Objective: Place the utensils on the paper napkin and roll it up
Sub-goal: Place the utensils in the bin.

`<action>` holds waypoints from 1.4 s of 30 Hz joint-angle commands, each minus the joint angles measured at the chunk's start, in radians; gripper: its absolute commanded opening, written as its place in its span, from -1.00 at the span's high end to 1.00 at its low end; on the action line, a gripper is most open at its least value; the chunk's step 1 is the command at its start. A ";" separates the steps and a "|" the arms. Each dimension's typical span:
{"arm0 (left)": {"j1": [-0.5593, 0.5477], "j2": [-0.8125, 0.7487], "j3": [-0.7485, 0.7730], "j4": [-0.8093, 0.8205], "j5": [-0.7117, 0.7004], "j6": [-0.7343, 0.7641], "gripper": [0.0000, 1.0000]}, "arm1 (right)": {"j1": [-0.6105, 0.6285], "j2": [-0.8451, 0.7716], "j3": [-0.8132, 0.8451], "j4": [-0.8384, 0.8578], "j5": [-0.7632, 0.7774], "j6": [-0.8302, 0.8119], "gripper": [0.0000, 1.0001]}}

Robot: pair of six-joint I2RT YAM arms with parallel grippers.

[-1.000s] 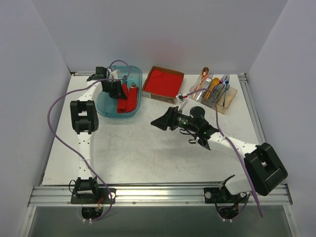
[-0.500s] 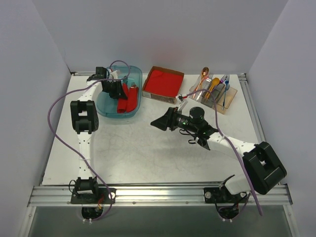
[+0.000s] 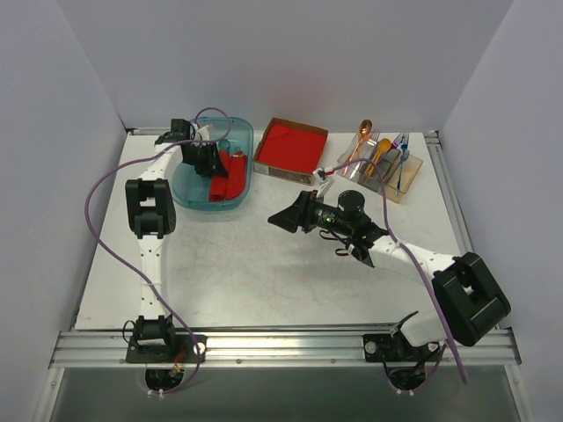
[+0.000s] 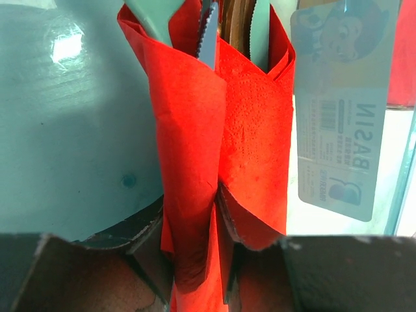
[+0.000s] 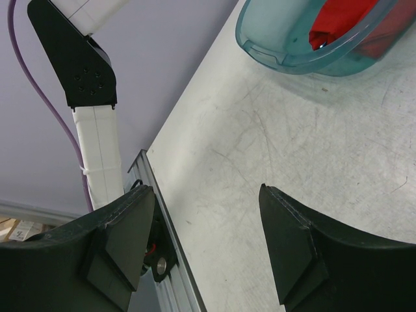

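a sticker (image 4: 338,110) on the clear wall of a teal basin (image 4: 65,130) reads "basin", its letters turned on end, beside a barcode and a cartoon figure; the smaller print is too fine to read. inside the basin lies the paper napkin (image 4: 188,130), rolled into a red tube with the utensils (image 4: 208,32) poking from its far end, one of them saw-edged. the left gripper (image 4: 193,260) straddles the middle of the roll, its dark fingers (image 4: 146,253) close against either side; whether they press the paper or merely flank it cannot be told. over the white table (image 5: 273,149), the right gripper (image 5: 208,240) hangs with its fingers (image 5: 123,240) spread wide, holding nothing and touching nothing.
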 commanded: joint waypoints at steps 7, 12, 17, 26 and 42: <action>0.004 0.001 -0.032 -0.053 -0.160 0.027 0.02 | 0.006 0.008 -0.002 0.071 -0.026 0.002 -0.32; 0.004 -0.002 -0.019 -0.068 -0.206 0.025 -0.01 | 0.006 0.010 -0.003 0.075 -0.027 0.004 -0.32; 0.000 -0.014 -0.022 -0.071 -0.280 0.018 -0.01 | 0.006 0.013 -0.003 0.078 -0.030 0.008 -0.32; -0.015 -0.036 -0.022 -0.065 -0.361 0.019 -0.01 | 0.006 0.019 -0.003 0.083 -0.033 0.008 -0.32; -0.016 -0.148 -0.088 0.014 -0.340 0.016 -0.39 | 0.008 0.028 -0.002 0.088 -0.041 0.008 -0.37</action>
